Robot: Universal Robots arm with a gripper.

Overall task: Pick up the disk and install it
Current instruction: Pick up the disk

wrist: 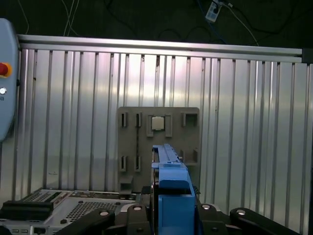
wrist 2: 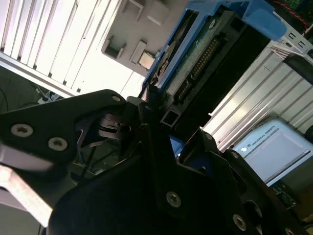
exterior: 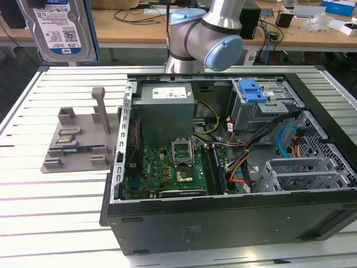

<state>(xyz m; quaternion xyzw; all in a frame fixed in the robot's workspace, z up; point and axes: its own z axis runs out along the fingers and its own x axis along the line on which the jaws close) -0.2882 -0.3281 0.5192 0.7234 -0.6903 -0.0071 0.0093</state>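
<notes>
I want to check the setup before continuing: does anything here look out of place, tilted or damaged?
Nothing looks damaged or spilled. The disk is off the table, clamped edge-on in the gripper, apparently over the grey fixture. The computer case lies open on its side.

The silver disk [exterior: 58, 30] has a blue frame and blue-and-white label.

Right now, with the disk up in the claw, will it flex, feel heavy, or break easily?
Probably stiff: the disk is a flat metal slab, showing no sag in the claw. Likely heavy for its size, being mostly metal. Its bare connector pins look fragile, so knocks could harm it.
</notes>
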